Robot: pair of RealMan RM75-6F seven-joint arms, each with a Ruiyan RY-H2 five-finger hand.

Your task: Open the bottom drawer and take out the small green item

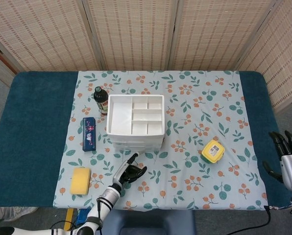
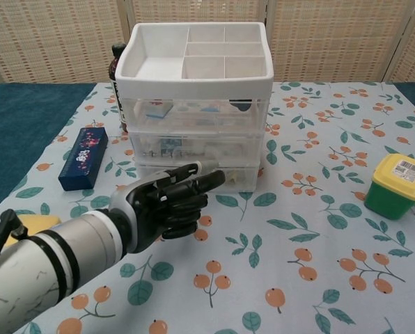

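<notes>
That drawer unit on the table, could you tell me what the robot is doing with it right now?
The left hand reaches toward the bottom drawer of the white drawer unit, its fingers just in front of the drawer face. The drawer looks closed, and nothing is held. The right hand waits open at the table's right edge.
</notes>
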